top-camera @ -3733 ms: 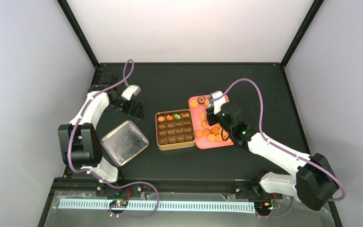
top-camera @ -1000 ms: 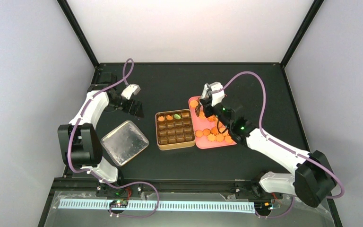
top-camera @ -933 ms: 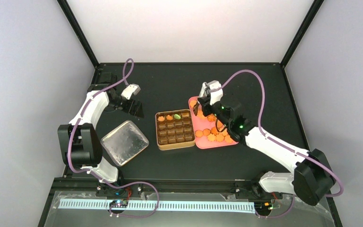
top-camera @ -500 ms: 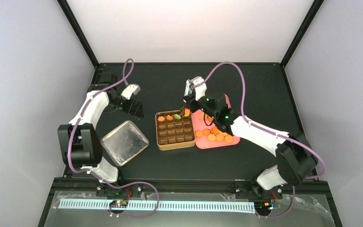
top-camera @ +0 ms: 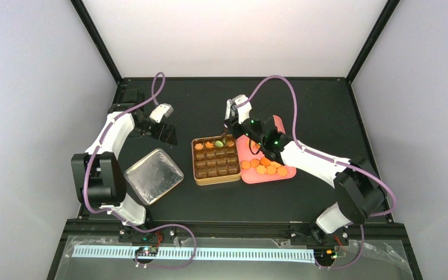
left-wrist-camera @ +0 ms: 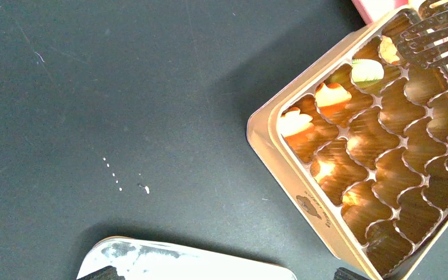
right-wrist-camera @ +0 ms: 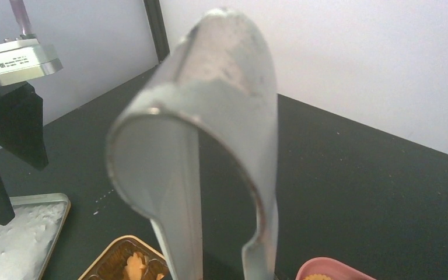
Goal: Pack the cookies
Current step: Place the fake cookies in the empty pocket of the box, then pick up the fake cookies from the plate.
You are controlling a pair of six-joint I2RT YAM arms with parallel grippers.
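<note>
Right gripper (top-camera: 230,121): clamped on the metal tongs (top-camera: 226,135), carrying them over the far right corner of the tin (top-camera: 217,181). Its own fingers are hidden in the right wrist view, where the tongs' bowed end (right-wrist-camera: 227,105) fills the frame, blurred.
Tong tips (left-wrist-camera: 437,35): serrated and close together at the tin's corner compartment, cut off by the top right edge of the left wrist view.
Cookie at the tips (left-wrist-camera: 389,49): orange, touching or just beside them. It cannot be told whether it is pinched or lying in the compartment.
Left gripper (top-camera: 166,134): spread wide and holding nothing, over the black table (top-camera: 198,105) left of the tin. In its own view only two dark finger ends show at the bottom edge.
Cookies (top-camera: 262,170): a cluster of orange ones lies at the near end of the pink tray (top-camera: 278,124). The right arm covers the tray's middle, so anything there is hidden.
Tin's far row: two orange flower shapes (left-wrist-camera: 332,93) and a green one (left-wrist-camera: 367,71). Orange glints in the compartments in front of them may be reflections; it cannot be told.
Lid (top-camera: 153,175): silver and flat on the table, near the tin's left side but apart from it. It is cut off at the bottom of the left wrist view.
</note>
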